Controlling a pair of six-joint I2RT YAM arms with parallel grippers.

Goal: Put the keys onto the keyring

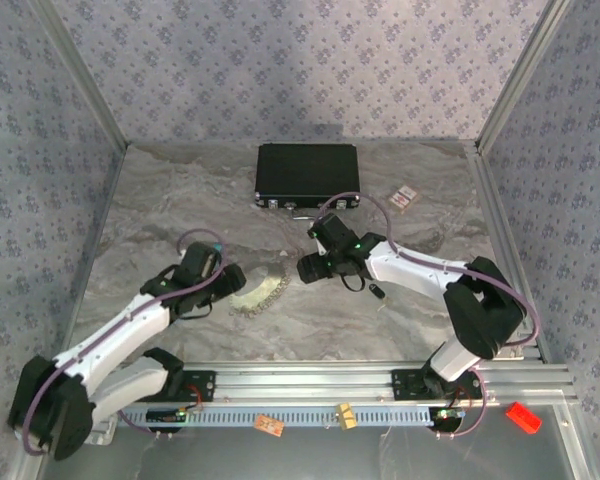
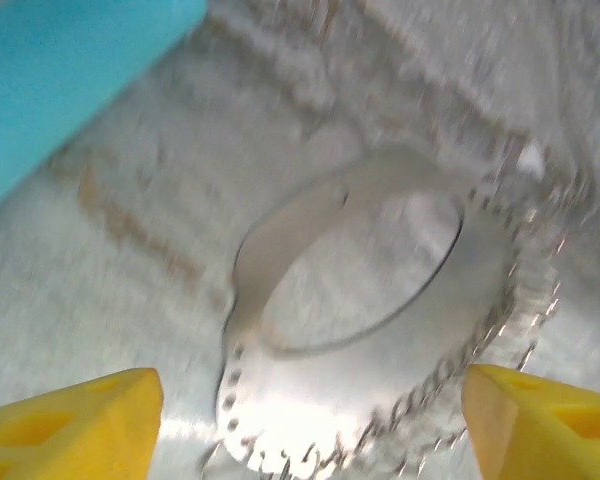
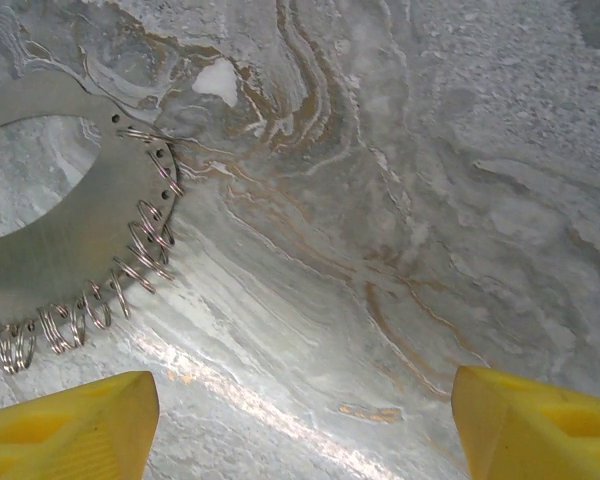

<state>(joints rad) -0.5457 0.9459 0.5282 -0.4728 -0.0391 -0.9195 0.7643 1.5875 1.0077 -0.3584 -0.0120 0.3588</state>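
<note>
The keyring [image 1: 263, 291] is a pale silvery oval loop with a fringe of small wire rings, lying flat on the marble table between the two arms. My left gripper [image 2: 315, 430] hovers over the keyring [image 2: 380, 330], its yellow fingers [image 2: 70, 425] wide apart on either side; this view is blurred. My left gripper [image 1: 235, 282] sits at the loop's left edge. My right gripper [image 3: 305, 430] is open over bare table, with the keyring [image 3: 70, 250] off to its upper left. My right gripper [image 1: 306, 268] is just right of the loop. A small black key [image 1: 378, 291] lies below the right forearm.
A flat black case [image 1: 307, 177] stands at the back of the table, with a small patterned card [image 1: 407, 198] to its right. A turquoise object [image 2: 70, 80] lies close to the left gripper. Metal rails and patterned walls bound the table [image 1: 160, 200].
</note>
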